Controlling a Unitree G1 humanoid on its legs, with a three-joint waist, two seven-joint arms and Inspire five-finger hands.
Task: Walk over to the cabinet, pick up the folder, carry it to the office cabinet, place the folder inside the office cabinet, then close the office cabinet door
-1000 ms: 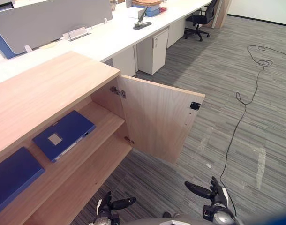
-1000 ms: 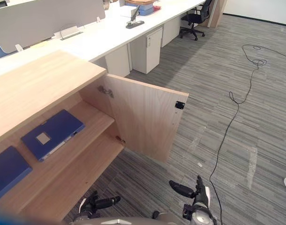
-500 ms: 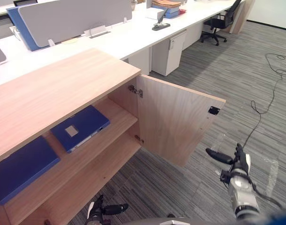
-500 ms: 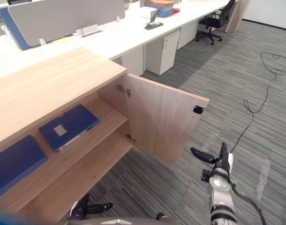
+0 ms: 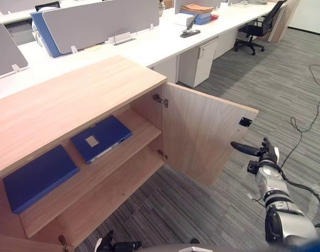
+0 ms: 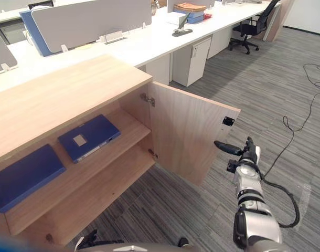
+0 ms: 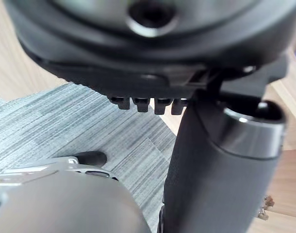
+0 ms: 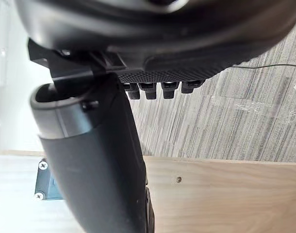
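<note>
Grey striped carpet fills the right of the frame, and a long white surface with a black chair runs across the top. At left stands the wooden cabinet, its door swung wide open toward the centre. A blue folder with a pale label lies flat on the upper shelf, left of centre, near the hinge side. A second folder lies on the same shelf further left, apart from the first.

The right hand is at mid-right, by the door's free edge and just below the black latch. Its fingers are stretched out toward the door and hold nothing. Whether they touch the wood cannot be told. A second ago this hand hung low in the bottom right corner, so it has risen to latch height. The left hand sits at the bottom edge, left of centre, fingers loose and empty, lower in the frame than before.

The whole view has shifted since then, and more of the cabinet's left side now shows. Both folders and the door lie as they did.
</note>
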